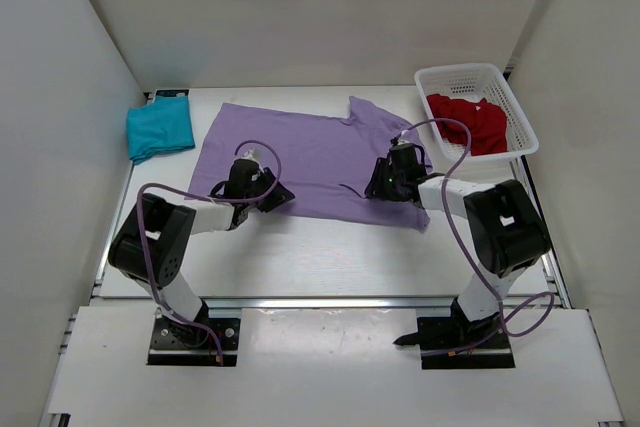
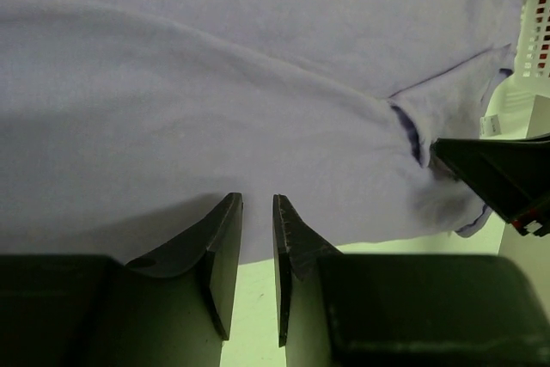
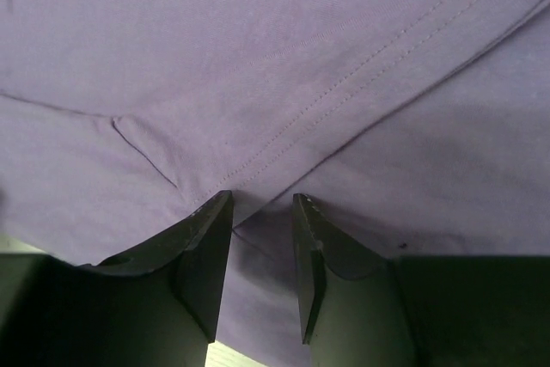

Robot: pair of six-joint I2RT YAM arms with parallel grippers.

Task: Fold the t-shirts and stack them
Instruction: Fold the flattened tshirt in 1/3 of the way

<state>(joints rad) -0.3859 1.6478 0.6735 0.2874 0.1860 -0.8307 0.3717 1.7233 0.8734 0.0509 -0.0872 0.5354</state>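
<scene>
Both grippers are working at the near hem of the light lavender purple short-sleeved t-shirt (image 1: 315, 157) lying spread flat mid-table: the left gripper (image 2: 256, 231) and the right gripper (image 3: 262, 223) are each showing a narrow gap between their jaws at the cloth's edge, though whether either is pinching fabric I cannot tell. The fold appears to be just beginning, so the next move is probably sending the right gripper to the far sleeve, with that hem left in place. Farther off, the folded teal t-shirt (image 1: 158, 129) is resting at the far left, and the deep red t-shirt (image 1: 470, 122) is lying crumpled in the white plastic mesh basket (image 1: 510, 97) at the far right.

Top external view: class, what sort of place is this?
Probably a robot test cell, not a home: plain white walls box in a white table, with two arms bolted at its edge, a lavender t-shirt and a mesh basket.
</scene>
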